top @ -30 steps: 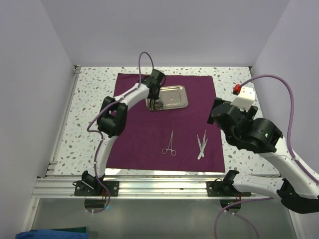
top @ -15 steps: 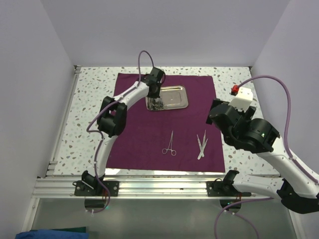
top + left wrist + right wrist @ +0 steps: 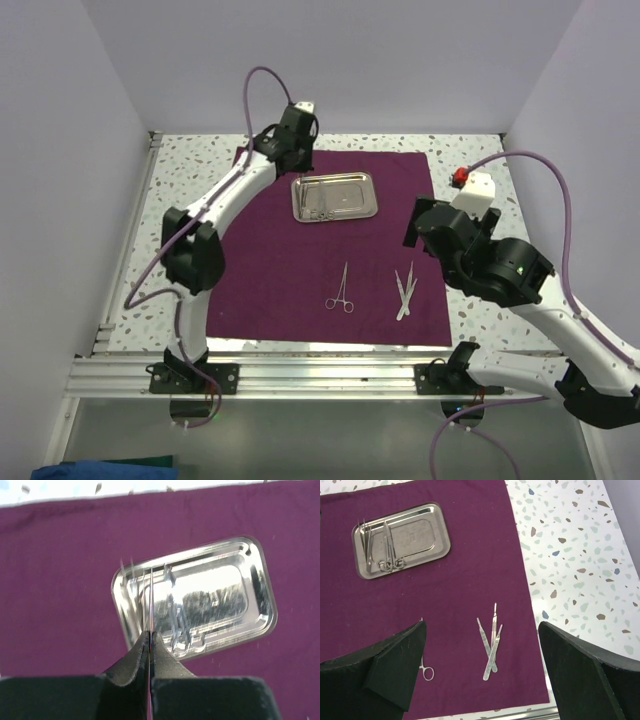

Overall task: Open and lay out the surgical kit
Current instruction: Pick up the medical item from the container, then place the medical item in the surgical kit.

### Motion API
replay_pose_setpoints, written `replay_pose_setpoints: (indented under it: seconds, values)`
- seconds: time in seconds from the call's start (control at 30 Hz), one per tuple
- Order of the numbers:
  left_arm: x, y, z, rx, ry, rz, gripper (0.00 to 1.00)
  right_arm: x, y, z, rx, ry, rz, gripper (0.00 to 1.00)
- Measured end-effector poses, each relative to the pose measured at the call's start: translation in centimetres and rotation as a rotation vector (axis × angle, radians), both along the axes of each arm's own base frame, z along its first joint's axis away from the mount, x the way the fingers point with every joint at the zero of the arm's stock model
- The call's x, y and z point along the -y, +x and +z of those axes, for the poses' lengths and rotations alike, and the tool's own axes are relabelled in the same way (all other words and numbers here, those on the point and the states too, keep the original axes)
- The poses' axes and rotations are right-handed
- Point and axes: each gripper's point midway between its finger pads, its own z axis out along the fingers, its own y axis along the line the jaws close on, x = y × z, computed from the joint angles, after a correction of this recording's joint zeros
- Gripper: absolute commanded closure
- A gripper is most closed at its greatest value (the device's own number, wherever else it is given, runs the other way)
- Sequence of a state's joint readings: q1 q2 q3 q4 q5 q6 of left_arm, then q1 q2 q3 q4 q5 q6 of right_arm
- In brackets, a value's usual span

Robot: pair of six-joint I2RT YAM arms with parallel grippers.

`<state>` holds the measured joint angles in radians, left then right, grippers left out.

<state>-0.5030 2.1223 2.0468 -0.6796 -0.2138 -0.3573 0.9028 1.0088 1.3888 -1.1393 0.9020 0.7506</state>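
Observation:
The dark purple cloth (image 3: 270, 250) lies spread flat on the table. The steel tray (image 3: 360, 196) sits at its far middle with forceps and tweezers (image 3: 382, 550) in its left end. My left gripper (image 3: 288, 142) hovers above the tray's far-left corner. In the left wrist view it (image 3: 150, 636) is shut on a thin silver instrument (image 3: 150, 600) seen edge-on. Ring-handled forceps (image 3: 341, 290) and three crossed scalpel handles (image 3: 405, 290) lie on the near part of the cloth. My right gripper (image 3: 482, 626) is open and empty, high above the scalpel handles (image 3: 491, 640).
Speckled tabletop (image 3: 180, 190) shows around the cloth on the left, far and right sides (image 3: 570, 555). An aluminium rail (image 3: 320, 375) runs along the near edge. Walls close in the left, right and back.
My left gripper has risen from the tray's left end and drawn back toward the far-left, with the thin instrument in its jaws. The right arm has shifted slightly left.

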Motion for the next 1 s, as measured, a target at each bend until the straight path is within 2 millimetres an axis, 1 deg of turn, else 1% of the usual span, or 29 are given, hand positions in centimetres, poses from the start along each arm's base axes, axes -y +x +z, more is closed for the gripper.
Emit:
replay_pose_setpoints:
  seconds: [0.03, 0.07, 0.13, 0.23, 0.3, 0.37, 0.43, 0.47, 0.5, 0.6, 0.67, 0.73, 0.8, 0.83, 0.87, 0.9, 0.93, 1.0]
  values:
    - [-0.6, -1.2, 0.4, 0.002, -0.004, 0.002, 1.00, -0.2, 0.0, -0.1, -0.003, 0.001, 0.007, 0.02]
    - [-1.5, -3.0, 0.4, -0.021, 0.004, 0.006, 1.00, -0.3, 0.0, -0.3, -0.006, -0.001, 0.014, 0.02]
    - [-2.9, -5.9, -0.1, -0.040, 0.001, 0.011, 1.00, -0.6, 0.1, -0.6, -0.015, 0.000, 0.028, 0.02]
    - [-5.6, -11.9, -2.8, -0.116, 0.018, 0.018, 1.00, -1.2, 0.1, -1.2, -0.030, -0.001, 0.054, 0.02]
    - [-7.1, -15.9, -5.0, -0.177, 0.035, 0.022, 1.00, -1.7, 0.2, -1.8, -0.045, -0.005, 0.070, 0.02]
    - [-8.0, -19.1, -6.9, -0.219, 0.034, 0.026, 1.00, -2.3, 0.2, -2.6, -0.068, -0.007, 0.093, 0.02]
    - [-8.7, -21.4, -8.2, -0.249, 0.030, 0.032, 1.00, -3.0, 0.3, -3.3, -0.089, -0.011, 0.114, 0.02]
    - [-9.2, -23.9, -9.3, -0.274, 0.016, 0.037, 1.00, -3.5, 0.4, -3.7, -0.103, -0.010, 0.127, 0.02]
    - [-9.2, -24.0, -9.3, -0.275, 0.014, 0.038, 1.00, -4.4, 0.7, -4.2, -0.121, -0.007, 0.149, 0.02]
    - [-9.0, -24.3, -9.7, -0.259, -0.015, 0.048, 1.00, -5.6, 0.9, -4.9, -0.147, -0.009, 0.182, 0.02]
    - [-8.9, -24.2, -10.0, -0.255, -0.024, 0.057, 1.00, -6.2, 1.1, -5.3, -0.165, -0.014, 0.200, 0.02]
    - [-8.7, -23.8, -10.4, -0.252, -0.024, 0.059, 0.88, -6.7, 1.2, -5.7, -0.180, -0.018, 0.216, 0.02]
    - [-8.5, -23.5, -11.3, -0.266, -0.012, 0.059, 0.78, -6.8, 1.1, -5.8, -0.184, -0.021, 0.221, 0.02]
    - [-8.4, -23.5, -11.9, -0.280, -0.002, 0.061, 0.68, -6.8, 1.1, -5.8, -0.183, -0.021, 0.222, 0.01]
    - [-8.5, -23.6, -12.5, -0.297, 0.010, 0.061, 0.64, -6.7, 1.1, -5.7, -0.182, -0.021, 0.222, 0.02]
    - [-8.5, -23.7, -13.1, -0.313, 0.020, 0.063, 0.58, -6.6, 1.1, -5.7, -0.180, -0.021, 0.221, 0.02]
    - [-8.5, -23.8, -13.5, -0.325, 0.027, 0.065, 0.55, -6.5, 1.0, -5.6, -0.178, -0.022, 0.218, 0.02]
    - [-8.6, -23.9, -13.7, -0.337, 0.035, 0.067, 0.47, -6.2, 0.9, -5.3, -0.168, -0.020, 0.213, 0.02]
